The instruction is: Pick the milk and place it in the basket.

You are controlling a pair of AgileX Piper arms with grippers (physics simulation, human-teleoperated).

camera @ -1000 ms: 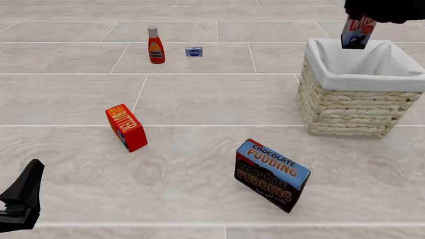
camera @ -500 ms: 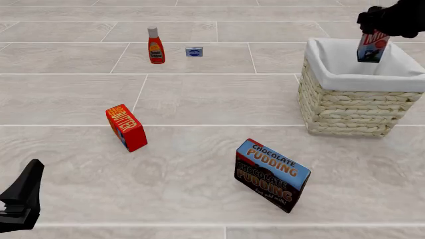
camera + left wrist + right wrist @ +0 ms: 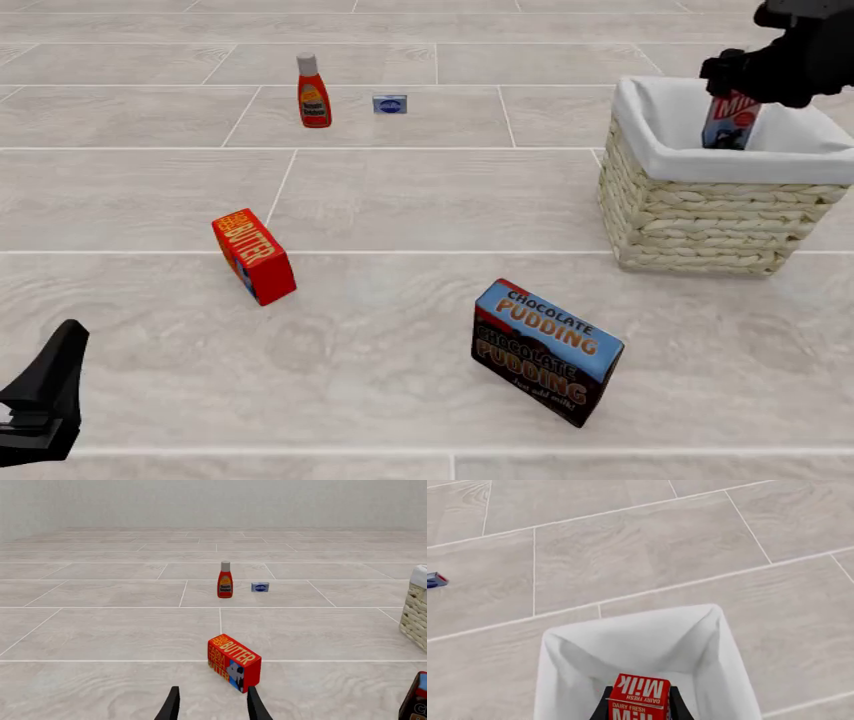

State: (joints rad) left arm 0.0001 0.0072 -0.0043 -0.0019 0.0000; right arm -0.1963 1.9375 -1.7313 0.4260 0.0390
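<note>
Milk hangs upright in the right gripper, clenched by its red top, with its lower half sunk below the white liner rim of the basket. From the right wrist view the fingers pinch the carton's narrow sides, directly over the cloth hollow. I'd judge it a light, stiff little box, likely smooth-faced, so a grip across the flat sides near the top looks sound; squeezing harder could dent it. Left gripper sits low, released, well apart, facing the butter box
</note>
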